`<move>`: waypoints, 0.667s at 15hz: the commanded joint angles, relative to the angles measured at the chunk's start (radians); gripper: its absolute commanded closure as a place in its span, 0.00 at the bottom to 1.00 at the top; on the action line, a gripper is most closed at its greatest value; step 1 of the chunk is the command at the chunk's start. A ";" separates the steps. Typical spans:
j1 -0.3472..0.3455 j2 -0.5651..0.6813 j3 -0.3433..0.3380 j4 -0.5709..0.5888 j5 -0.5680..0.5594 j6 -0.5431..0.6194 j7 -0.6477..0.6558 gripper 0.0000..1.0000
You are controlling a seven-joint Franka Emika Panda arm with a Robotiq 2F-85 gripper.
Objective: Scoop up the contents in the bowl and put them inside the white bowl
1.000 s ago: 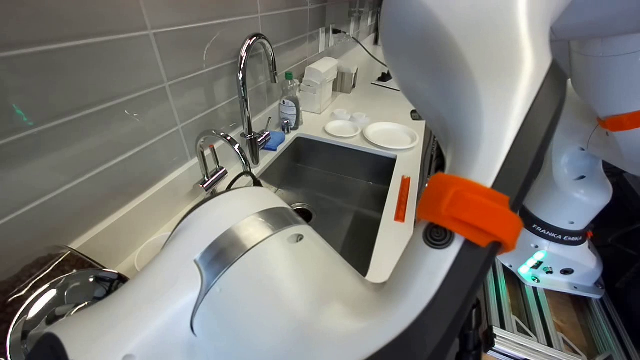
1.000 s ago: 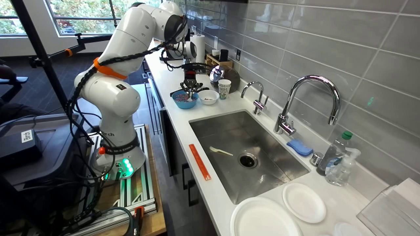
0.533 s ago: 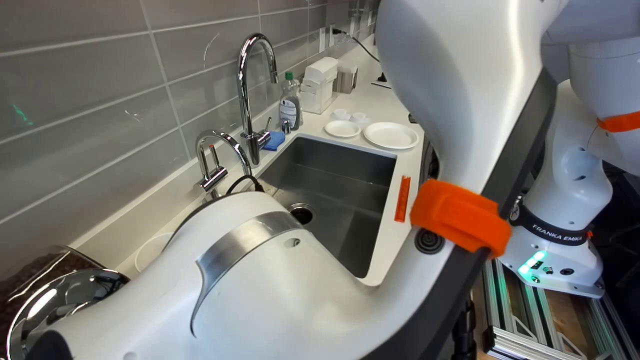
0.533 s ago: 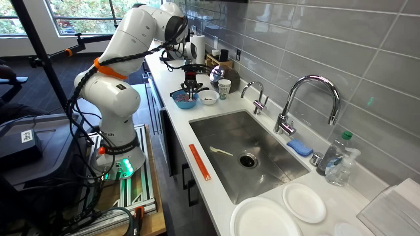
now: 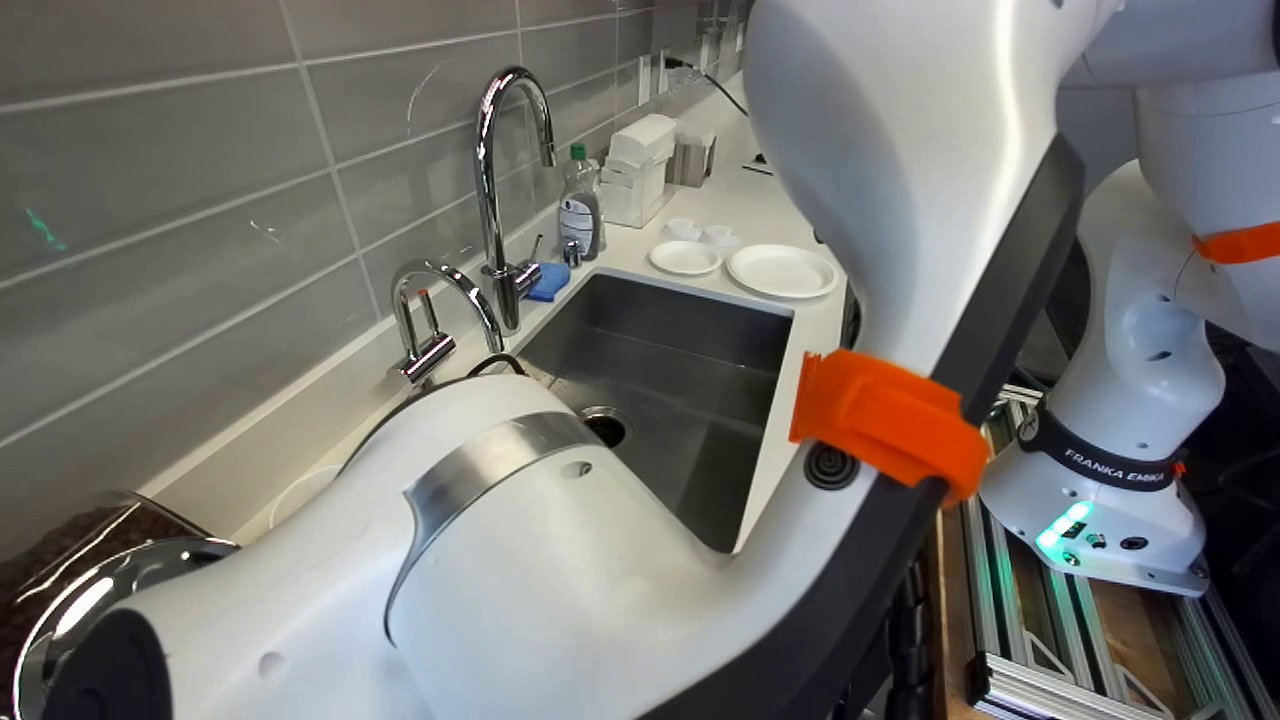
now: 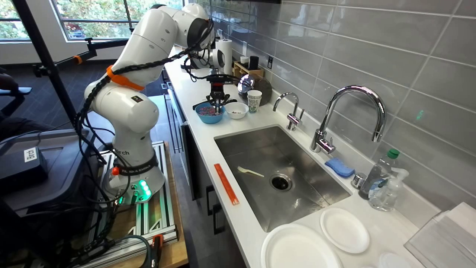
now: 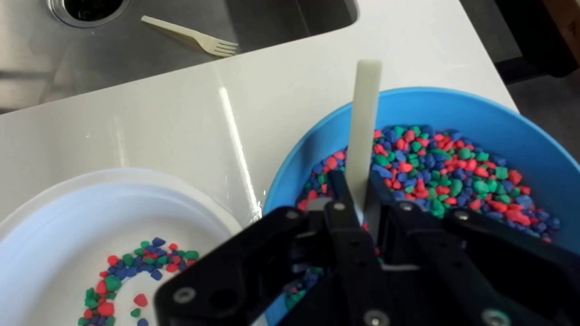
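The blue bowl (image 7: 453, 102) holds a heap of small red, green and blue bits, the contents (image 7: 457, 172). The white bowl (image 7: 136, 179) stands beside it with some bits on its bottom. My gripper (image 7: 359, 185) is over the blue bowl, shut on the pale handle of a utensil (image 7: 364, 117). The utensil's lower end is hidden behind the fingers. In an exterior view, the gripper (image 6: 217, 109) is at the blue bowl's (image 6: 209, 119) side facing the white bowl (image 6: 237, 114). In an exterior view, my arm hides the gripper and blue bowl; part of the white bowl (image 5: 300, 492) shows.
A patterned cup (image 6: 254, 101) and a shiny metal pan (image 6: 245, 83) stand behind the white bowl. The sink (image 6: 256, 143) with a loose fork (image 6: 250, 171) lies beside the bowls. A small tap (image 6: 293, 119) rises at the wall. An orange strip (image 6: 226, 184) lies along the counter edge.
My gripper has shifted slightly toward the white bowl's side. The pale utensil part below the fingers shows less in an exterior view. The arm has swung a little; the bowls have not moved.
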State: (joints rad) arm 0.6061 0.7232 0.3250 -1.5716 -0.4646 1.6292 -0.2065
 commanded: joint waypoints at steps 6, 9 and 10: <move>-0.029 -0.063 -0.004 -0.104 0.021 0.119 0.029 0.97; -0.044 -0.094 -0.002 -0.150 0.026 0.168 0.039 0.97; -0.048 -0.102 -0.003 -0.162 0.028 0.182 0.043 0.97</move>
State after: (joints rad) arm 0.5781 0.6702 0.3250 -1.6536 -0.4528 1.7345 -0.1921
